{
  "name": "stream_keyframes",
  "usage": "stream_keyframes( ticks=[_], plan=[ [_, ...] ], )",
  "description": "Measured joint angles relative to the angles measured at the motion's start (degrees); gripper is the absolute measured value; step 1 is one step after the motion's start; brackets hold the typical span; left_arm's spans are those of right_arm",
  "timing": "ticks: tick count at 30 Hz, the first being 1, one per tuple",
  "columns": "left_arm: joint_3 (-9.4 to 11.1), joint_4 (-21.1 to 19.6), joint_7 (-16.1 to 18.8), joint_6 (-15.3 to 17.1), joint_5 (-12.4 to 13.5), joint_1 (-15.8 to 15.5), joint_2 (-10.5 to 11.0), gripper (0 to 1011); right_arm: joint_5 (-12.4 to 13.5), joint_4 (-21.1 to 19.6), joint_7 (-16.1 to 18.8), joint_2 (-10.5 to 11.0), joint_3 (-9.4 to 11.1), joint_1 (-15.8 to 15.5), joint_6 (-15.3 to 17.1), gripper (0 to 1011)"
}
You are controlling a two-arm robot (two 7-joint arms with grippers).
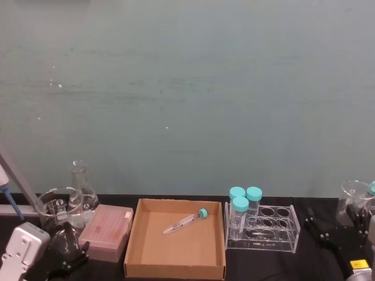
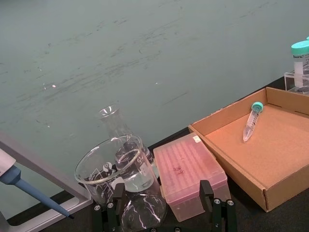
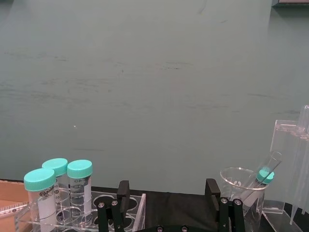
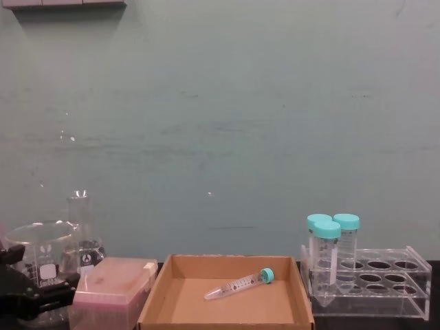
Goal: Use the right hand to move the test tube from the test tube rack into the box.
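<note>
Test tube (image 1: 187,222) is lying flat in the box (image 1: 136,240) at lower centre — judged light, slick, best pinched mid-barrel; right hand (image 3: 169,205) is being held spread, empty.

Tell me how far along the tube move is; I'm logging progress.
Done: the slim test tube lies flat in the cardboard box, out of the rack. In hand: nothing; the right gripper is open and empty, the left gripper parked low. Nothing looks left.

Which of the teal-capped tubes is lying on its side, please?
The slim test tube lying in the cardboard box; the three wider tubes stand upright in the rack.
</note>
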Motion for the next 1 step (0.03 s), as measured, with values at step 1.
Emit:
stream_keyframes(
  ticks=[1],
  plan=[
    [0.00, 0.00, 0.00, 0.00, 0.00, 0.00, 0.00, 1000, 0.00, 0.00, 0.00, 0.00, 0.00, 0.00, 0.00, 1003]
  ],
)
